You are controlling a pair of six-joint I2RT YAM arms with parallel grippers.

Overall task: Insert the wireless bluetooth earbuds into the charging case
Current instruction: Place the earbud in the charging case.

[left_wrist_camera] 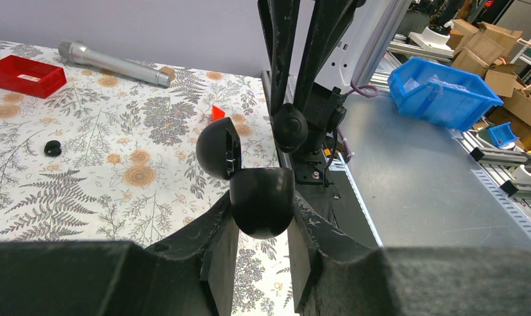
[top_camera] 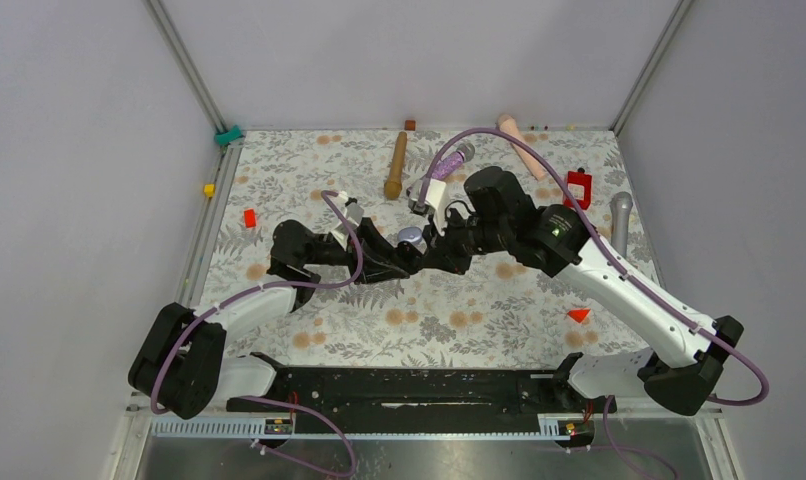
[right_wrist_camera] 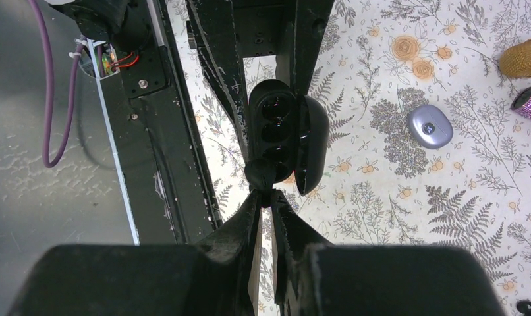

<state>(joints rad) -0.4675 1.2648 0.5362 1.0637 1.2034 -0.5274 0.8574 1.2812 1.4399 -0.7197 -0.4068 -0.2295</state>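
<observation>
Right wrist view: my right gripper (right_wrist_camera: 267, 197) pinches a black earbud (right_wrist_camera: 259, 174) right at the open charging case (right_wrist_camera: 280, 125). Next I slide it in.

Charging case (right_wrist_camera: 276, 131) glossy black plastic; earbud (right_wrist_camera: 259, 174) smooth matt black; desk (left_wrist_camera: 85, 164) cloth matt, floral-printed; microphone (left_wrist_camera: 111, 64) brushed metal.

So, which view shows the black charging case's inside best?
Right wrist view: it looks straight into the black charging case, wells visible. Left wrist shows only its shell; the top view barely shows it.
</observation>
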